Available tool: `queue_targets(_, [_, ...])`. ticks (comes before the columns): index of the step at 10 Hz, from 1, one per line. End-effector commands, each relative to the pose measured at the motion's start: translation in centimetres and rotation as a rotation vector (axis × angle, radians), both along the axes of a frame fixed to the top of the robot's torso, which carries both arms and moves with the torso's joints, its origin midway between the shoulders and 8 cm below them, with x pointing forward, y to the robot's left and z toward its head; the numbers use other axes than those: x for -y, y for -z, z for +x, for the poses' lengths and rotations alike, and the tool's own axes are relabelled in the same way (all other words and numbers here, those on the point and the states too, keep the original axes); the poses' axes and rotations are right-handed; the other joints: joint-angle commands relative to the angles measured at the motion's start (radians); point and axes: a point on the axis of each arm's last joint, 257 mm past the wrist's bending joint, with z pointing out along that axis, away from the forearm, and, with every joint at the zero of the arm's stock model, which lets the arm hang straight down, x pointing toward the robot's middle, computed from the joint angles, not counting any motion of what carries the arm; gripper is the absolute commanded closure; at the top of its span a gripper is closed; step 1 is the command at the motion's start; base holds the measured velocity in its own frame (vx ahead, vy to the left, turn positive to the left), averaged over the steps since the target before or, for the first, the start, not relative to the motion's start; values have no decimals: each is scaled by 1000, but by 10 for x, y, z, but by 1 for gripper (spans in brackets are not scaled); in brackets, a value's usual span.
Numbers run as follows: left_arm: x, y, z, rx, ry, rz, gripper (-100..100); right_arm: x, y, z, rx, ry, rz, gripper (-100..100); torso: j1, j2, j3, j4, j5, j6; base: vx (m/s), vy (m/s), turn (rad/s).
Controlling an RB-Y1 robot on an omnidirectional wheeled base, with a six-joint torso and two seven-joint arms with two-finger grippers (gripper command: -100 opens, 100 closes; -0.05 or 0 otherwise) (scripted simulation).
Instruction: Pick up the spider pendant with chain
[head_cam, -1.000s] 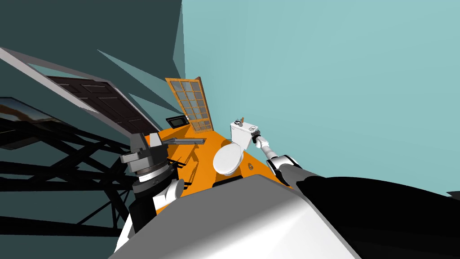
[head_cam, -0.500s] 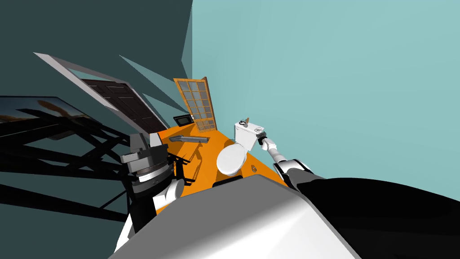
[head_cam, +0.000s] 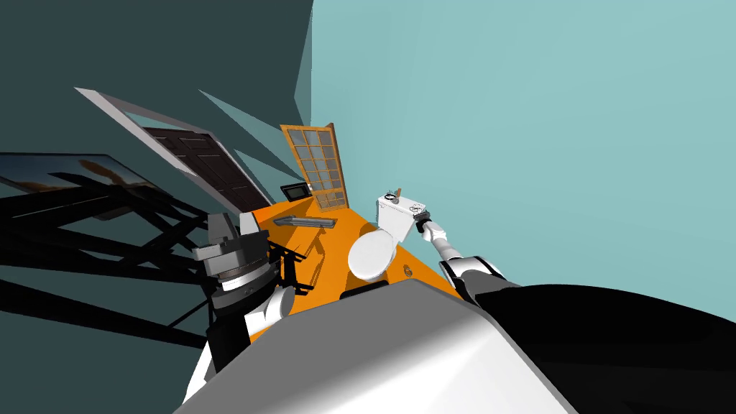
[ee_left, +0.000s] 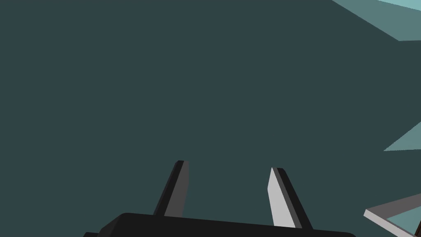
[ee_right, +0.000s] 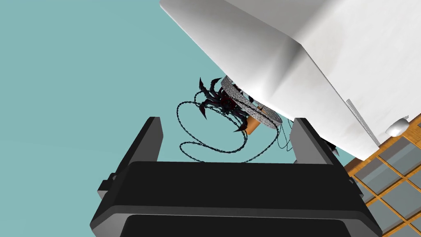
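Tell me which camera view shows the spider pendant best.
Right wrist view: the dark spider pendant and its looped chain lie just ahead of the open right gripper, at the white toilet tank. Head view shows it as a tiny speck. The left wrist camera points elsewhere.

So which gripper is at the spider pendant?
The right gripper: its open fingers straddle the chain of the spider pendant at the toilet tank. The left gripper, open too, is well away from it.
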Motion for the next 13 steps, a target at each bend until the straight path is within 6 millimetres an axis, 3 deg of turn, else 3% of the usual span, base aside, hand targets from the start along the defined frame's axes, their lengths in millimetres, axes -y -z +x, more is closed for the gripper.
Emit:
queue_targets(1, [0,0,0,0,0,0,0,22,-1,-18,1,19,0,-100,0,0,0,0,0,0,35,44,132])
queue_targets(2, [0,0,0,0,0,0,0,22,-1,-18,1,19,0,-100,1,0,0,0,0,0,24,38,64])
queue_targets(5, [0,0,0,0,0,0,0,77,-10,-63,2,69,-12,-100,2,-1,0,0,1,0,41,64,174])
queue_targets(7, [0,0,0,0,0,0,0,74,-8,-61,2,69,-11,-100,1,0,0,0,0,0,15,23,2])
queue_targets(8, [0,0,0,0,0,0,0,74,-8,-61,2,67,-10,100,-1,1,1,0,0,0,0,0,0])
queue_targets(12, [0,0,0,0,0,0,0,74,-8,-61,2,67,-12,100,-2,2,1,1,-1,0,0,-1,-3])
queue_targets(13, [0,0,0,0,0,0,0,74,-8,-61,2,67,-12,0,-2,2,1,1,-1,0,0,0,0])
